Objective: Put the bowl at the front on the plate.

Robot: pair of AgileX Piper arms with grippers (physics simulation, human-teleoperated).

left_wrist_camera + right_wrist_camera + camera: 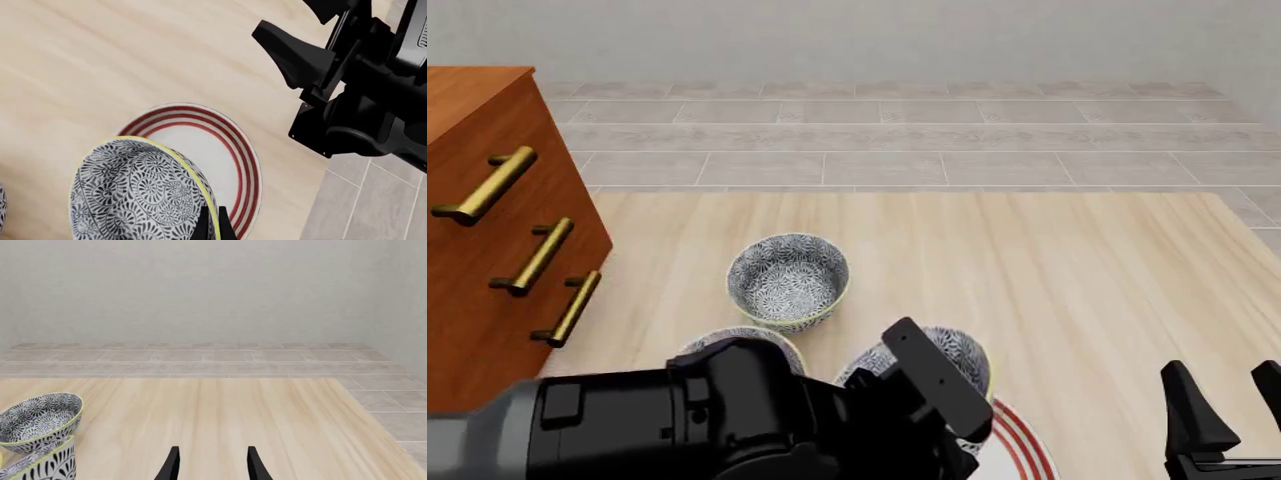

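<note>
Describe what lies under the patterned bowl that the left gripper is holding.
Under the bowl lies the plate, white with red rings, on the wooden table. The bowl covers part of the plate, so whether they touch cannot be seen. The left gripper pinches the bowl's rim.

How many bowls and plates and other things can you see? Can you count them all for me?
Bowls: 3, one far back, one on the left behind the arm, one held over the plate
Plates: 1
Dressers: 1
Robot hands: 2, left and right
Total: 7
</note>
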